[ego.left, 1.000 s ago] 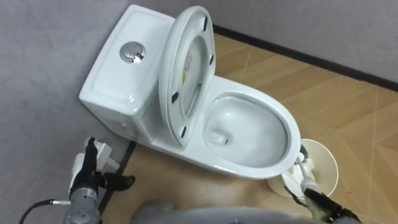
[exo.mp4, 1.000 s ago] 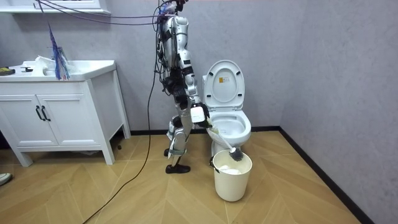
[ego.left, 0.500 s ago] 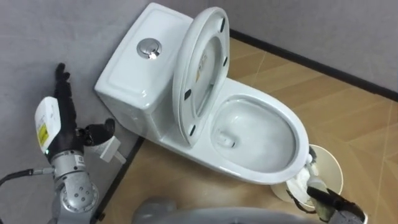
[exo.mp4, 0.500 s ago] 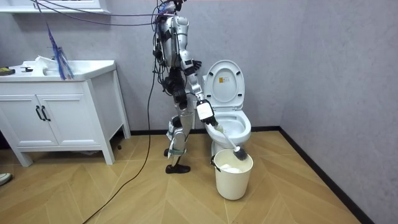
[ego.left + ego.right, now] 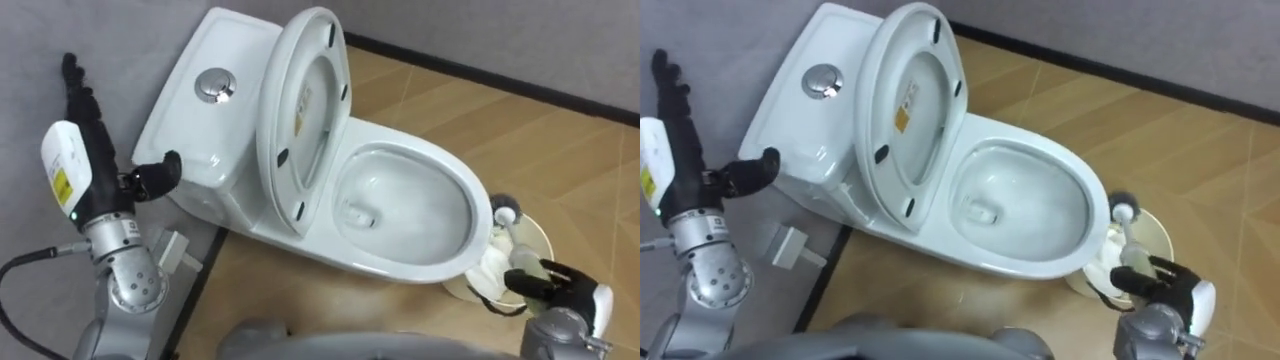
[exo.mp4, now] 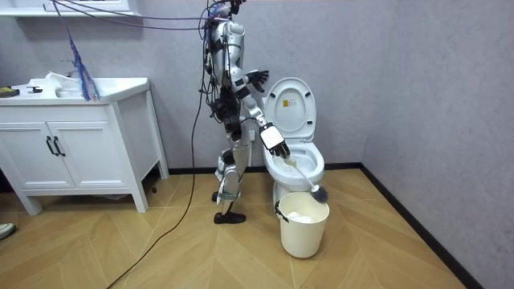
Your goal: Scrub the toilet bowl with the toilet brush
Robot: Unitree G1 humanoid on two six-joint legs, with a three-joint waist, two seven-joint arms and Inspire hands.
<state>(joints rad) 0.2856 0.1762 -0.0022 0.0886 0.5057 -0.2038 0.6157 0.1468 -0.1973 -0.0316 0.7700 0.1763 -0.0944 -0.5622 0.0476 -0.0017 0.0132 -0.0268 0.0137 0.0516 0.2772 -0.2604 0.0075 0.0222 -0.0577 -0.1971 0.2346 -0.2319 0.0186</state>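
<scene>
The white toilet (image 5: 455, 265) stands against the grey wall with its lid and seat (image 5: 300, 110) up, and its bowl holds nothing. My right hand (image 5: 555, 285) is at the lower right, beside the bowl's front rim, shut on the handle of the toilet brush. The brush head (image 5: 506, 212) hangs just above the cream bucket (image 5: 541, 236) that stands on the floor by the toilet. In the room view the brush (image 6: 320, 193) slants down from my right hand (image 6: 273, 140) to the bucket (image 6: 303, 229). My left hand (image 5: 80, 130) is raised open beside the tank (image 5: 190, 120).
A white vanity cabinet (image 6: 72, 136) stands at the room view's left, about a metre from me. A small white box (image 5: 172, 252) is fixed on the wall beside the toilet. Wooden floor (image 5: 560, 140) runs to the right of the bowl.
My right hand has lifted the brush, so its head has risen out of the bucket. My left hand has come up beside the tank. The camera has shifted.
</scene>
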